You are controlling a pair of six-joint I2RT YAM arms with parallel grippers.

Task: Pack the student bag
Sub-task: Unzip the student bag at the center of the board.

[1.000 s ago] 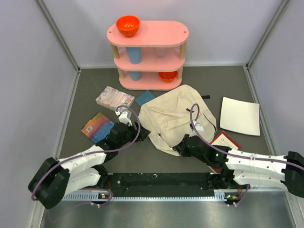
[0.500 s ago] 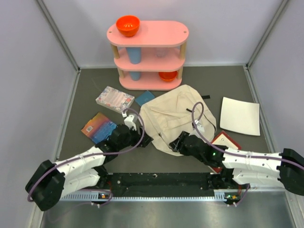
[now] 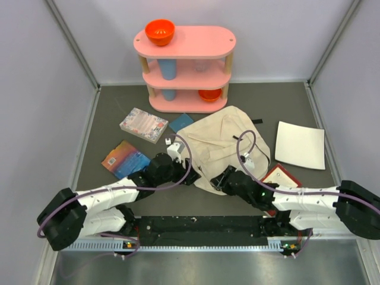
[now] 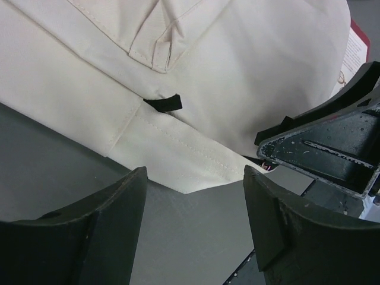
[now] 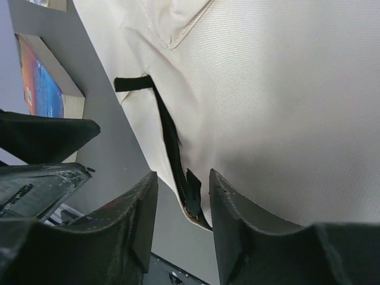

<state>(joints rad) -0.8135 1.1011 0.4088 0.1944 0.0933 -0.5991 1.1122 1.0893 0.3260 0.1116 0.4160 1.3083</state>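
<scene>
The cream student bag (image 3: 222, 142) lies flat mid-table. Its near edge fills the left wrist view (image 4: 208, 65) and the right wrist view (image 5: 285, 89). My left gripper (image 3: 191, 177) is open and empty, low over the table just short of the bag's near-left corner (image 4: 196, 178); a small black tab (image 4: 163, 103) shows on the seam. My right gripper (image 3: 216, 180) is open at the bag's near edge (image 5: 181, 184). A black zipper (image 5: 168, 139) and its pull (image 5: 193, 189) sit between its fingers, not clamped. The two grippers are close together.
A pink shelf (image 3: 185, 68) at the back holds an orange bowl (image 3: 160, 31) and cups. A flat white sheet (image 3: 300, 144) lies right. A colourful book (image 3: 123, 159), a patterned book (image 3: 143, 124) and a blue item (image 3: 180, 123) lie left. A red-edged book (image 3: 284, 176) lies under the right arm.
My left gripper has moved right to the bag's near-left corner. My right gripper has opened at the bag's near edge. The bag has not moved.
</scene>
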